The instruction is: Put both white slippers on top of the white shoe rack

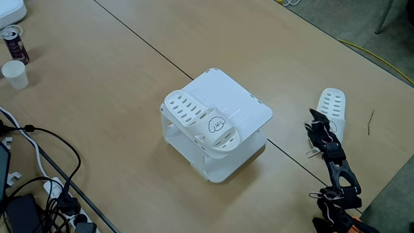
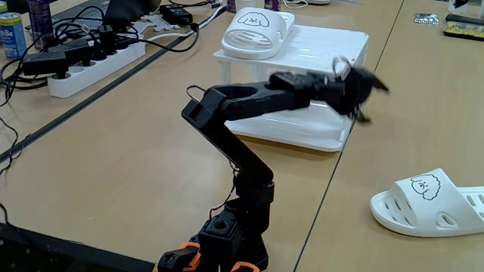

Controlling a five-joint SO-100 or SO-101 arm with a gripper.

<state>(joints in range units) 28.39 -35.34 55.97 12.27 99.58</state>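
We see the white shoe rack (image 1: 249,107) near the middle of the wooden table (image 1: 97,110) in a fixed view, with one white slipper (image 1: 204,123) lying on its flat top toward the 8 o'clock corner, puppy drawing up, its toe end reaching slightly past the rack's edge. In another fixed view the same slipper (image 2: 255,32) sits at the 10 o'clock corner of the rack (image 2: 333,47). The second white slipper (image 1: 333,107) lies on the table well apart from the rack, at about 3 o'clock from it, and the black arm partly covers its near end; from the other side this slipper (image 2: 427,202) rests at 4 o'clock of the picture, sole down, nothing touching it. We find the gripper (image 2: 363,94) blurred, held in the air in front of the rack's side wall, between the rack and the loose slipper; it appears to hold nothing, and its jaws are about half open. From above, the gripper (image 1: 317,126) hangs just beside the loose slipper. Around the work area we note a white paper cup (image 1: 15,73) and a dark can (image 1: 14,43) at 10 o'clock, a tangle of black cables (image 1: 45,194) at 8 o'clock, and a white power strip (image 2: 91,66) with plugs beyond the arm's elbow, none of them between gripper and slipper.
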